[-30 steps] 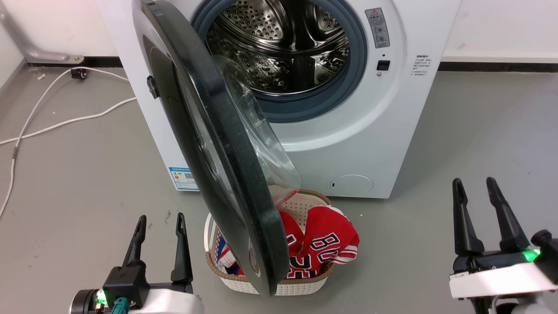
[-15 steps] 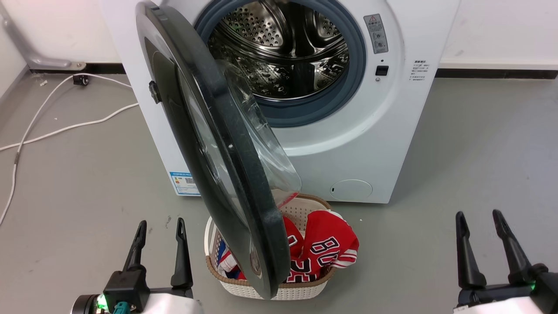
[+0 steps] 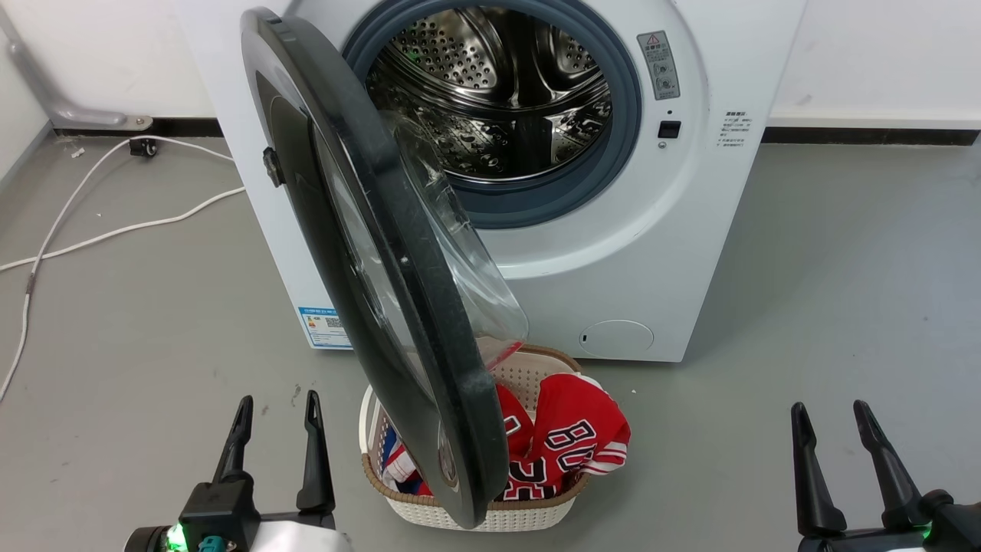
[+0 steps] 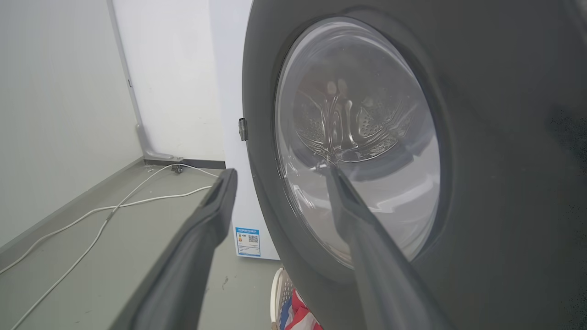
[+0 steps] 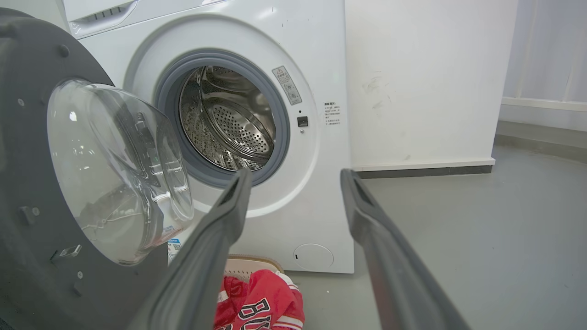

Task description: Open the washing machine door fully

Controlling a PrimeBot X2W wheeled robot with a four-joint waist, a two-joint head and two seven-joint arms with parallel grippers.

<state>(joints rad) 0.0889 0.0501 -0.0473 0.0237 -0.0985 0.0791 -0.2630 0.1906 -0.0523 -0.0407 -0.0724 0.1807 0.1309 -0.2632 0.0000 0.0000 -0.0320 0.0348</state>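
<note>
The washing machine door (image 3: 398, 291) is seen swung out from the washing machine (image 3: 636, 253). In the head view it is caught edge-on, running from the upper left of the frame down to the bottom centre. It is hinged at the left side of the machine's front, and its clear glass bulge is turned toward the right of the frame. The steel drum (image 3: 498, 84) is laid bare at top centre, ringed by a grey seal.

The door's lower rim is seen over a white basket (image 3: 460, 515) set on the grey floor just in front of the machine. A red jersey (image 3: 579, 429) with white-edged black numbers is heaped in the basket.

The left gripper (image 3: 278, 399) is held at the lower left with its fingers spread and nothing between them, beside the door's dark outer face but apart from it. The right gripper (image 3: 828, 406) is held at the lower right, likewise spread and empty, well apart from door and machine.

A white cable (image 3: 115, 228) is trailed across the floor at the left of the frame.
</note>
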